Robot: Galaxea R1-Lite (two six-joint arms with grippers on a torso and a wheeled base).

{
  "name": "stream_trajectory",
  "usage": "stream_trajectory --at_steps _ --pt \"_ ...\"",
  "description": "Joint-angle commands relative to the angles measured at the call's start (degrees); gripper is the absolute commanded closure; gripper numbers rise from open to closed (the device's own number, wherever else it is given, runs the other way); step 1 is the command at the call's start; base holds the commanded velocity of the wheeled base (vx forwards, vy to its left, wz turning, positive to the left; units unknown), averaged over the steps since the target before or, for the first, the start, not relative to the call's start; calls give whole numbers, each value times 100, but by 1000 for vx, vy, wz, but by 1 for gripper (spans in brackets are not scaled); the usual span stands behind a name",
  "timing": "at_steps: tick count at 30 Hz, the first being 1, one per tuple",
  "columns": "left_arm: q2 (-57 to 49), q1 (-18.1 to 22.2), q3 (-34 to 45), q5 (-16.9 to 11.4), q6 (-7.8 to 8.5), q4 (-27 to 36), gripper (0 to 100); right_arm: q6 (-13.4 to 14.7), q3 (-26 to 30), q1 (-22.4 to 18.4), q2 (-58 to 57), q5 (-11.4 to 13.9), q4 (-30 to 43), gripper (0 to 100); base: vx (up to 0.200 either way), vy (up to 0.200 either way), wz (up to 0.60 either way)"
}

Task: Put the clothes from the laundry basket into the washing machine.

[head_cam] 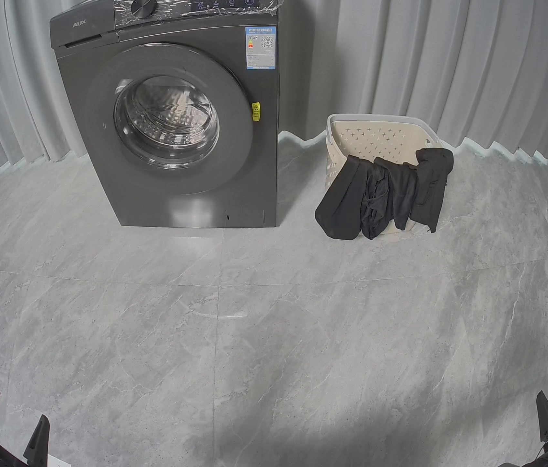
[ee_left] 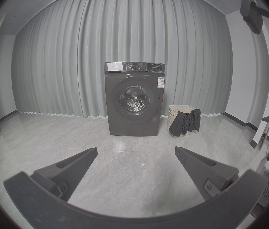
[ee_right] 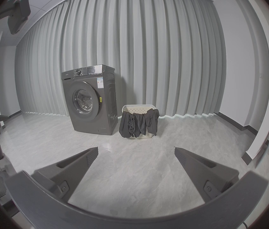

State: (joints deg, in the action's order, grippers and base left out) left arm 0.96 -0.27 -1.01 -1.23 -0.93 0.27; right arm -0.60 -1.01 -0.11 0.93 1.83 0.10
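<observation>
Dark grey and spread wide apart, the left gripper (ee_left: 136,150) hangs low above the pale, marble-patterned floor tiles (head_cam: 287,332), with nothing between its jaws. The right gripper (ee_right: 136,148) sits at the same low height on the robot's other side, its jaws equally far apart and empty. Both grippers are well apart from the appliances, separated from them by a broad stretch of bare tile.

Across that floor stands the washing machine (head_cam: 176,131), a charcoal front-loader set against a floor-length grey curtain (head_cam: 449,47). Its round door (head_cam: 167,121) is closed flush with the front, and the steel drum shows through the glass porthole. Clear plastic film covers the control panel (head_cam: 222,1) along the top, where a dark knob (head_cam: 143,6) sits left of the display. A blue-and-white label (head_cam: 260,47) is stuck at the upper right of the front, with a small yellow tag (head_cam: 256,111) at the door's right edge.

Just beside the machine, on the robot's right, the cream laundry basket (head_cam: 377,121) rests on the floor by the curtain's hem. The clothes (head_cam: 384,192), all black or near-black, lie draped over the basket's front rim and hang down its front wall nearly to the tiles.
</observation>
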Motion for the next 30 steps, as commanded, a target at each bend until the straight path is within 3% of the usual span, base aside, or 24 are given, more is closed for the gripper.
stream_trajectory --at_steps 1,17,30 --pt "-88 0 84 0 -4 0 0 -2 101 -7 -93 2 -1 0 200 0 0" --pt "-88 0 84 -9 31 0 0 -2 101 2 -93 2 -1 0 200 0 0" --pt "-96 9 84 -9 66 -9 0 -2 101 2 -93 2 -1 0 0 0 0"
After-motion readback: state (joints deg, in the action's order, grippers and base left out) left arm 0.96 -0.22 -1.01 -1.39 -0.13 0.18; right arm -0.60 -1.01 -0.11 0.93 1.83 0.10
